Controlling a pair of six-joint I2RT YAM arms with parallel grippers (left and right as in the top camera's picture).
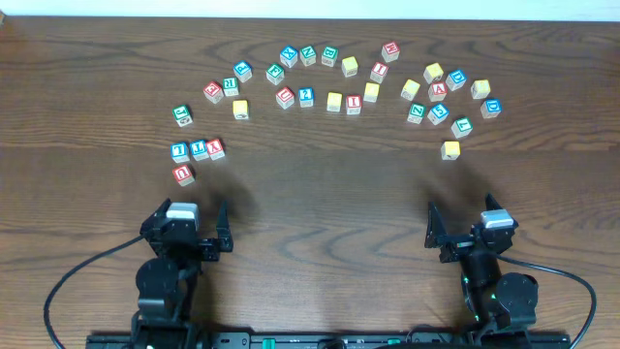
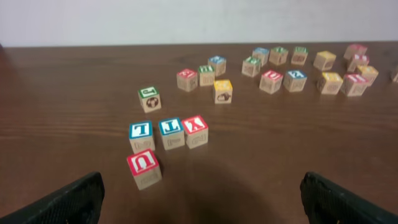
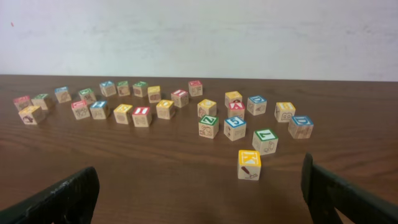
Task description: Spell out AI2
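The left claw (image 1: 186,231) and right claw (image 1: 470,231) both stood wide open and held nothing, nearer the robot than the lone yellow cube (image 1: 450,149) on the bench (image 1: 320,204). Beyond that yellow cube sat the red A cube (image 1: 437,90). The blue cube (image 1: 438,113), seemingly a 2, lay between them, and the red I cube (image 1: 354,103) lay beyond the yellow cube, well to its left.

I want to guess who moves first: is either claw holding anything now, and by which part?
Nothing is held. The left claw and right claw are both wide open and empty.
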